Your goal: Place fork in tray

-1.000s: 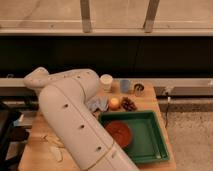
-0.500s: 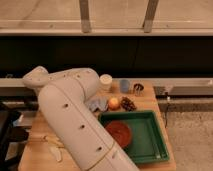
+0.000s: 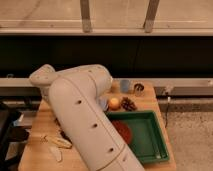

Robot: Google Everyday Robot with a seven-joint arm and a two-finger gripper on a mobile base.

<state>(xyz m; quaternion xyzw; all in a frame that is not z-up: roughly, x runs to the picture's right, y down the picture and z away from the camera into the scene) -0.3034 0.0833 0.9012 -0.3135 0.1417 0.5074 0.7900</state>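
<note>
Down and to the left of the pincer, near the front edge of the wooden table, we see a pale banana peel lying flat. Between peel and pincer, the robot's white arm fills the middle of the view and hides much of the tabletop.

The pincer is hidden behind that arm, toward the left of the table. We cannot tell whether it is released or clenched.

Well to its right sits a round orange fruit, and a brown cone-like object is just beside that. Beyond the pincer and to its right stand a blue cup and a small dark jar. Below it and to the right lies the green tray, with an orange-red bowl at its left end.

We cannot find the fork. It may be behind the arm or at the pincer.

If the fork is in hand, we judge that a drop at the tray's near corner could land it in the bowl or on the rim, from where it might slide onto the table. A low swing to the right could also knock the fruit.
</note>
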